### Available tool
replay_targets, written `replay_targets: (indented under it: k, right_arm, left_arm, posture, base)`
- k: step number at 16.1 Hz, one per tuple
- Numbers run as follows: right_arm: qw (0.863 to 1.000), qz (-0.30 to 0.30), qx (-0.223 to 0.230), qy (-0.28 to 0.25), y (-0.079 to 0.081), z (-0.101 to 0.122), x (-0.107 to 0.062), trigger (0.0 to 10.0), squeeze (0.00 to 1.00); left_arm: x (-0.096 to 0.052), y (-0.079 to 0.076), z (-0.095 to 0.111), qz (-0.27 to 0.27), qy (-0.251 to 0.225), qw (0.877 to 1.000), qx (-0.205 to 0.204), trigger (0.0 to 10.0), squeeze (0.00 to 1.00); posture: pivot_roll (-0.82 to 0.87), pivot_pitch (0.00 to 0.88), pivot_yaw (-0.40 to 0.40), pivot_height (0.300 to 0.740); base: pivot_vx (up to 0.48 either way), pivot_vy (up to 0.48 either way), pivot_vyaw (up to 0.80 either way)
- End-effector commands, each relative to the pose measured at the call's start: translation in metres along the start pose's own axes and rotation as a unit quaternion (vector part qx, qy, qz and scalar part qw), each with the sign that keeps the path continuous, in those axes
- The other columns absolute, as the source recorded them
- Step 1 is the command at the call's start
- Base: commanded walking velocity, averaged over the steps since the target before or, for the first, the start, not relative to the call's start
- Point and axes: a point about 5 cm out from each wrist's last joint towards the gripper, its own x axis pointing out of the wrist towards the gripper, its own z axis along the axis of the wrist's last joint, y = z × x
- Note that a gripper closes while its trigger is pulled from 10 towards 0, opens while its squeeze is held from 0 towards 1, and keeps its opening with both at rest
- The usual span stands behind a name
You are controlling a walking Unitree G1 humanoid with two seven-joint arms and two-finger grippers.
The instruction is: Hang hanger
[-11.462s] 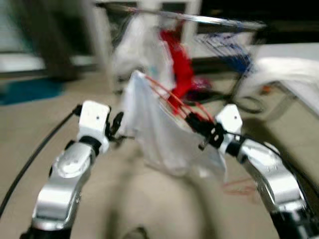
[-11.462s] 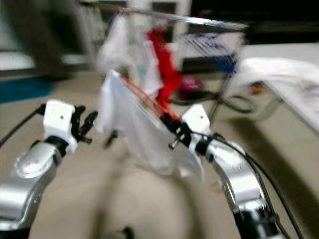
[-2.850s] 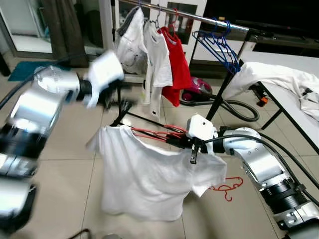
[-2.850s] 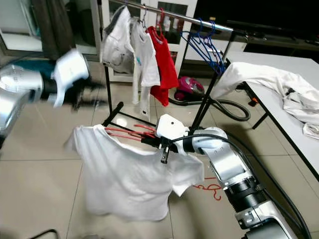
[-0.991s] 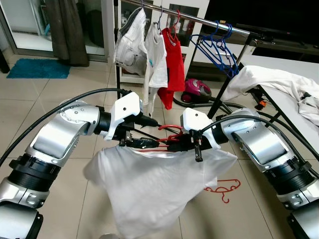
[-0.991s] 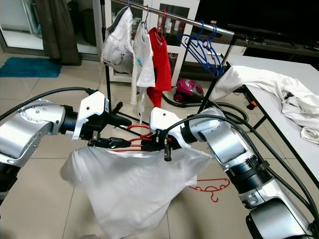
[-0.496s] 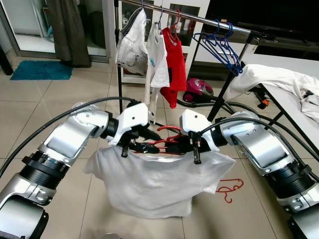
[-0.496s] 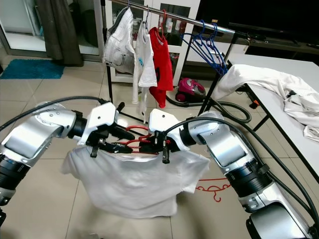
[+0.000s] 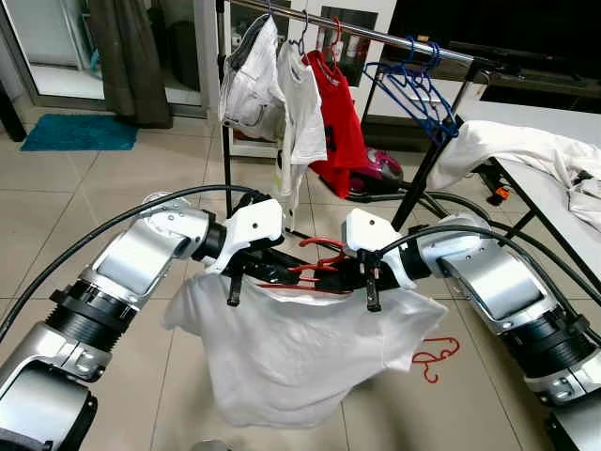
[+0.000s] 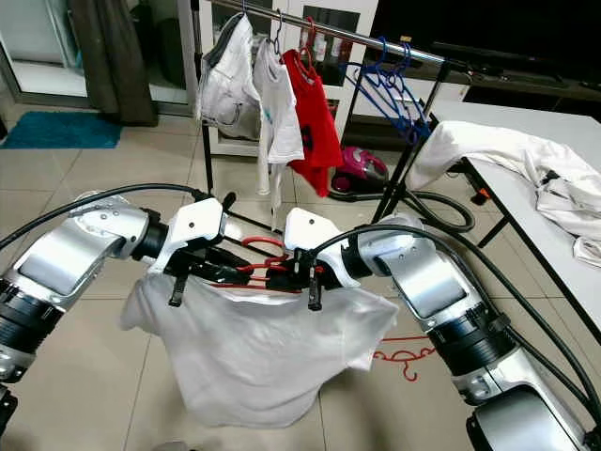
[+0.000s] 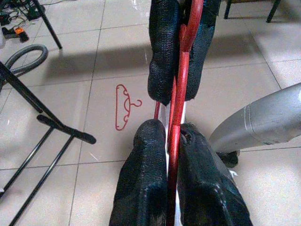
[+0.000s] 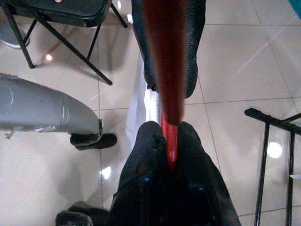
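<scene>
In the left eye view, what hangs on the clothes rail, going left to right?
Grey-white garment → white T-shirt → red T-shirt → bunch of empty blue hangers. Nearer the camera, both grippers hold the red hanger carrying another white shirt.

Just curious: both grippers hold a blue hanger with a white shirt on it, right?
Not quite: the hanger is red, not blue, as the left eye view shows. Both the left gripper and the right gripper hold it, with the white shirt on it.
</scene>
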Motion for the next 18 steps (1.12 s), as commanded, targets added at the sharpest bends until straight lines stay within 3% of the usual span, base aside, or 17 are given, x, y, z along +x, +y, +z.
replay_targets:
  k: [1,2,3,10,13,16,18]
  right_arm:
    - [1.0,0.005,-0.014,-0.017,0.001,0.009,-0.003,10.0,0.0]
    - [1.0,0.009,-0.012,-0.019,0.002,0.01,-0.003,10.0,0.0]
    - [1.0,0.013,-0.007,-0.025,0.002,0.011,-0.004,10.0,1.0]
    - [0.999,-0.006,-0.008,-0.043,-0.005,0.013,-0.018,10.0,1.0]
    - [0.997,-0.027,-0.012,-0.074,-0.014,0.02,-0.041,10.0,1.0]
    - [0.996,-0.066,-0.011,-0.063,-0.023,0.014,-0.062,10.0,1.0]
    - [0.99,-0.123,-0.005,-0.07,-0.028,0.009,-0.075,10.0,1.0]
  left_arm:
    - [0.0,0.002,0.007,0.007,-0.009,1.0,0.015,0.0,0.0]
    - [0.001,0.002,0.008,0.006,-0.014,1.0,0.016,0.0,0.0]
    - [0.001,0.002,0.008,0.006,-0.018,1.0,0.017,0.0,0.0]
    - [-0.004,-0.002,0.005,0.002,-0.024,1.0,0.008,0.0,0.0]
    - [-0.006,-0.002,-0.006,0.011,-0.01,1.0,-0.009,0.0,0.0]
    - [-0.007,-0.003,-0.01,0.015,-0.009,1.0,-0.017,0.0,0.0]
    - [-0.013,-0.002,-0.013,0.037,-0.018,0.999,-0.025,0.0,0.0]
  posture:
    - [0.06,0.0,-0.086,0.74]
    - [0.06,0.0,-0.087,0.74]
    - [0.06,0.0,-0.087,0.74]
    - [0.06,0.0,-0.088,0.74]
    - [0.06,0.0,-0.09,0.74]
    - [0.06,0.0,-0.09,0.74]
    - [0.06,0.0,-0.094,0.74]
  base:
    - [0.0,0.0,0.0]
    - [0.0,0.0,0.0]
    - [0.0,0.0,0.0]
    - [0.0,0.0,0.0]
    - [0.0,0.0,0.0]
    - [0.0,0.0,0.0]
    - [0.0,0.0,0.0]
